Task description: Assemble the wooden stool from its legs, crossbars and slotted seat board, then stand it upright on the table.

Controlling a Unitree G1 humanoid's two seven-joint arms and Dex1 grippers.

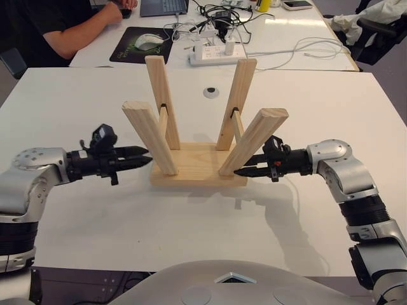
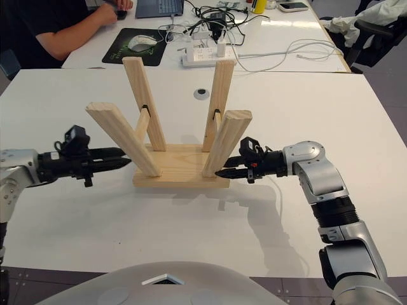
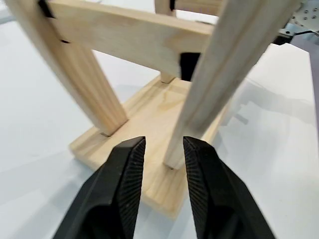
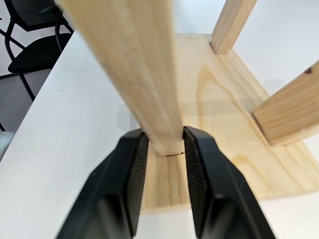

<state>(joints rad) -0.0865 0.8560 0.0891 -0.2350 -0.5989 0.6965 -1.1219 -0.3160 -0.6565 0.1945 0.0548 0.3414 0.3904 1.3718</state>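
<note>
Stool (image 1: 198,136) sits inverted on table (image 1: 95,216), seat board (image 1: 197,164) down, legs (image 1: 162,95) and crossbars (image 1: 236,126) fitted, uprighting judged outstanding; left gripper (image 1: 145,157) jaws parted, empty, beside near left leg (image 1: 151,140); right gripper (image 1: 245,170) jaws clasping near right leg (image 1: 253,143) at its base

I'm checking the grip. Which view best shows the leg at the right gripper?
The right wrist view: the leg is close up, its base meeting the seat board between the fingers of the right gripper. The eye views show that leg whole but small. The left wrist view faces the left-side legs instead.
</note>
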